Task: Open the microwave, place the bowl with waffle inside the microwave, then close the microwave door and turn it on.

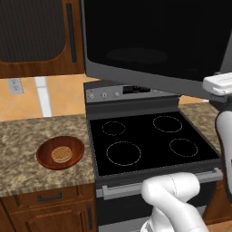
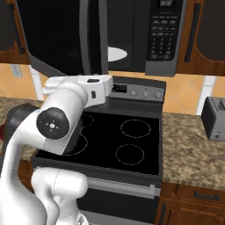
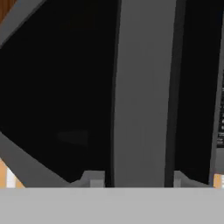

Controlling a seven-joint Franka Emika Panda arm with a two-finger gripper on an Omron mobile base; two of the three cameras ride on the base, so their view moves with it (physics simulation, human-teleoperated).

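The microwave (image 2: 162, 35) hangs over the stove, and its white turntable (image 2: 116, 53) shows inside. The microwave door (image 1: 154, 41) stands swung out toward me, a wide black glass panel. In the hand view its long grey handle (image 3: 142, 87) runs straight up between my two fingertips and fills the gap between them. My gripper (image 3: 135, 180) is shut on that handle. The reddish-brown bowl (image 1: 60, 152) sits on the granite counter left of the stove, with the tan waffle (image 1: 61, 154) lying in its middle.
The black-topped stove (image 1: 149, 140) with its burner rings lies below the open door. A grey toaster (image 2: 214, 117) stands on the right counter (image 2: 189, 154). Brown cabinets (image 1: 36, 36) flank the microwave. My white arm (image 2: 57, 123) reaches across the stove's left side.
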